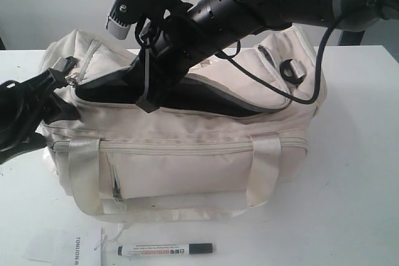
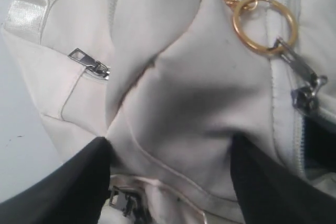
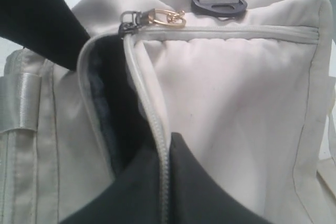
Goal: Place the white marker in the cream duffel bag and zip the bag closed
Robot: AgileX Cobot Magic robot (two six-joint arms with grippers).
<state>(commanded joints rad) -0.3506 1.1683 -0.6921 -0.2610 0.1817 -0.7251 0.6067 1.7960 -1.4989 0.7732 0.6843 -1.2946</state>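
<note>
Your right gripper (image 3: 167, 148) is fully closed, its 2 dark fingers nipping the pale zip edge (image 3: 149, 114) along the mouth of the large soft cream fabric duffel bag (image 1: 187, 166). In the exterior view it reaches in across the bag from the right.

Your left gripper (image 2: 170, 140) sits at the bag's other end, with its fingers spread and cream cloth bulging between them. I cannot tell whether it actually grips that cloth.

The main opening gapes and shows the dark lining. The metal zip slider (image 3: 128, 20), with its gold ring (image 3: 168, 18), sits at the end of the track.

The slim white-barrelled marker (image 1: 165, 249), black-capped and red-labelled, lies on the white table (image 1: 349, 204) just in front of the bag, and neither gripper touches it.

As I judge it, the bag is open and ready, but 0 of the 2 real steps is done. The marker is not yet inside and the zip is not yet closed.
</note>
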